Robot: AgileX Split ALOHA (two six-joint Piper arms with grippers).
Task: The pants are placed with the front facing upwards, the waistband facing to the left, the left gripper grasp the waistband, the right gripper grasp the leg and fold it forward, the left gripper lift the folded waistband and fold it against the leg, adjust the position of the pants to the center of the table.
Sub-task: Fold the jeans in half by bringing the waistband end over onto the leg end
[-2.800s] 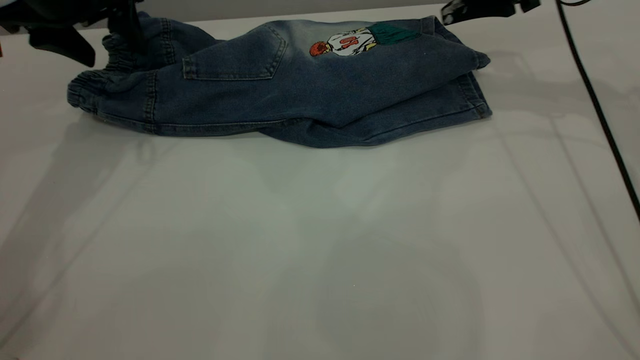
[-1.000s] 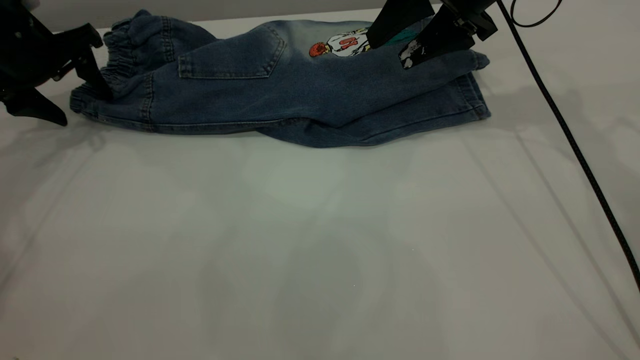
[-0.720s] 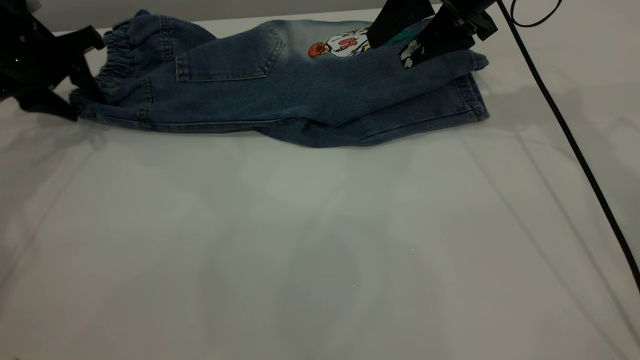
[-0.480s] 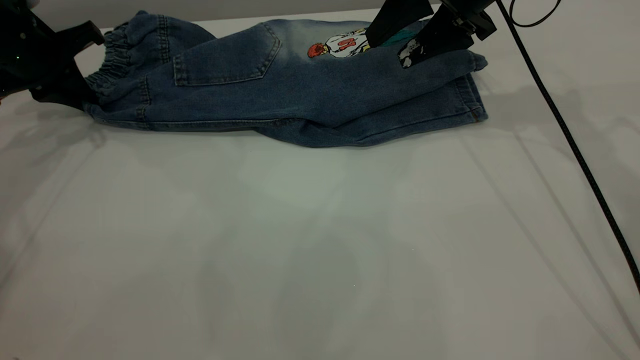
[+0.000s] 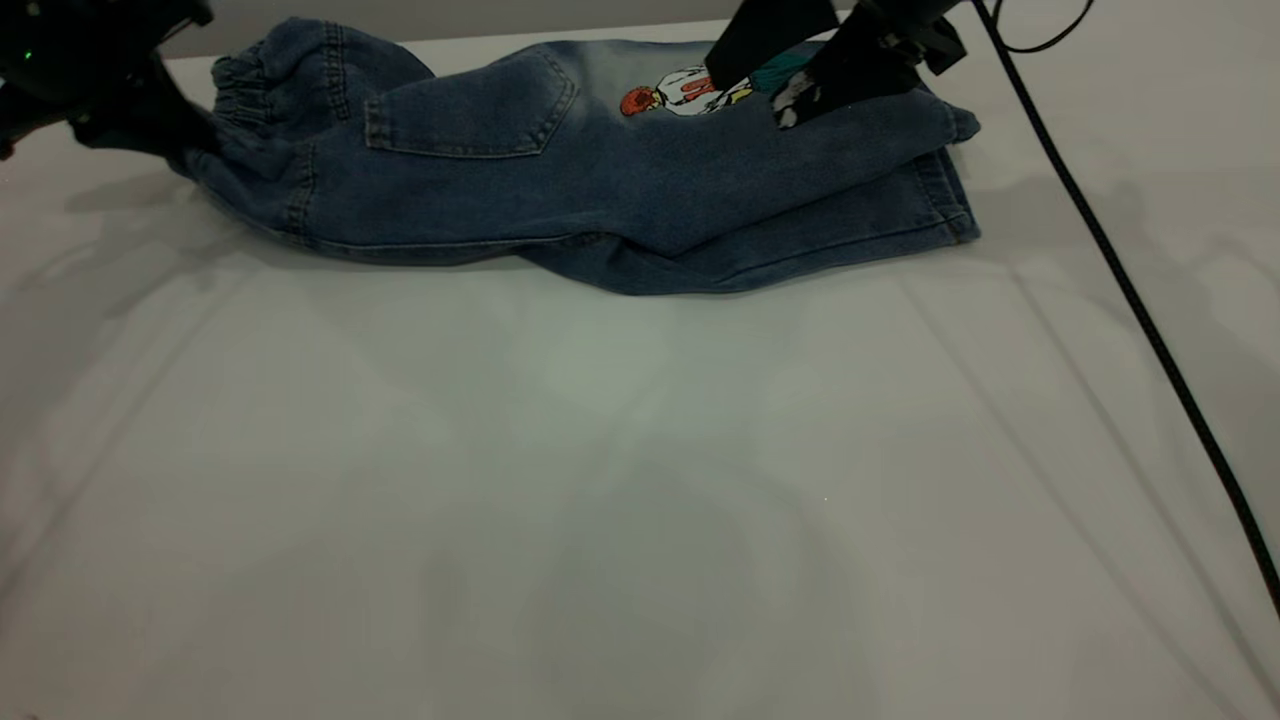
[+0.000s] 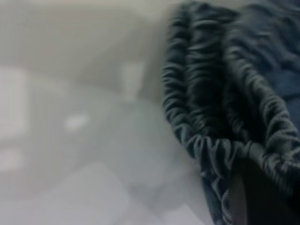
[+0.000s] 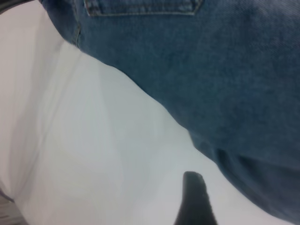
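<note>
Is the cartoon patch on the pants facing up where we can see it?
Yes: in the exterior view the colourful patch shows on the upward side of the pants, beside the right gripper.

The pants (image 5: pixel 600 170) lie across the table's (image 5: pixel 640 480) far edge, waistband (image 5: pixel 240 85) left, legs stacked right.

Blue denim pants (image 7: pixel 211 70) with tan stitching, spread over a smooth pale grey-white tabletop (image 7: pixel 93 154). Stitched seam edge of a pocket-like panel visible on the denim. One slim black gripper finger (image 7: pixel 194 199) hovering over bare tabletop just beside the pants' folded edge, apart from the cloth. Second finger out of sight.
</note>
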